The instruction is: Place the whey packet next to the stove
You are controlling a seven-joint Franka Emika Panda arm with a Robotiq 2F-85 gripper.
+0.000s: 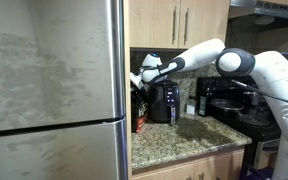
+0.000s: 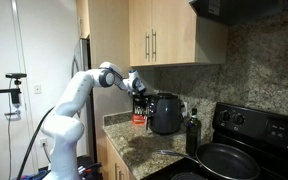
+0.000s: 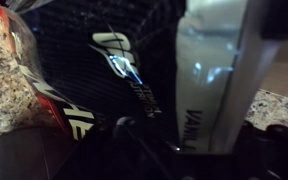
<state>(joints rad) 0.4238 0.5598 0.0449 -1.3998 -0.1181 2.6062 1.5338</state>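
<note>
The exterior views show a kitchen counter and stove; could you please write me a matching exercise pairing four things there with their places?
Things:
1. whey packet
2. air fryer
3. dark bottle
4. frying pan

Places:
A. on the stove cooktop
B. on the counter, between the packet and the bottle
C. at the counter end nearest the refrigerator
D. on the counter, right beside the stove

Pairs: 1-C, 2-B, 3-D, 4-A.
</note>
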